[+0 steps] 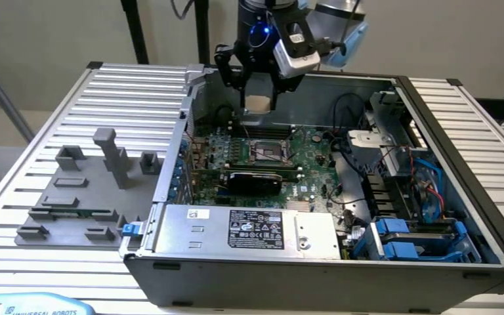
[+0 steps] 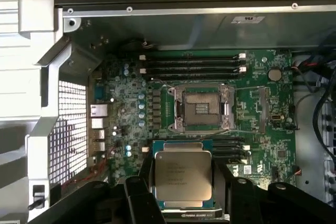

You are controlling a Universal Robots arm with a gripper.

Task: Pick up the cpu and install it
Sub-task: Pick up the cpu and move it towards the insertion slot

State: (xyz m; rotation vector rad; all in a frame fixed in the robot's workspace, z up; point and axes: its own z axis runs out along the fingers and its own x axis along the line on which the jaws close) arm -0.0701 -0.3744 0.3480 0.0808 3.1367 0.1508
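Tool point(image 1: 257, 106) clenched on cpu point(image 1: 257, 102), 1 finger on each of 2 opposite edges; the wrist view shows the cpu point(image 2: 182, 176) metal top up, printed text visible, between dark fingers point(image 2: 140, 179). The cpu hangs in the air inside the open computer case point(image 1: 322, 269), above the green motherboard point(image 1: 309, 164) and touching nothing else. The socket point(image 1: 270, 152) is uncovered, with its metal frame around it; in the wrist view the socket point(image 2: 202, 109) is near the cpu but apart from it. Power supply point(image 1: 234, 230) at the case's near end. On the exterior view's left, grey blocks point(image 1: 112, 157) stand on the slatted desk point(image 1: 138, 82), well apart from the tool.
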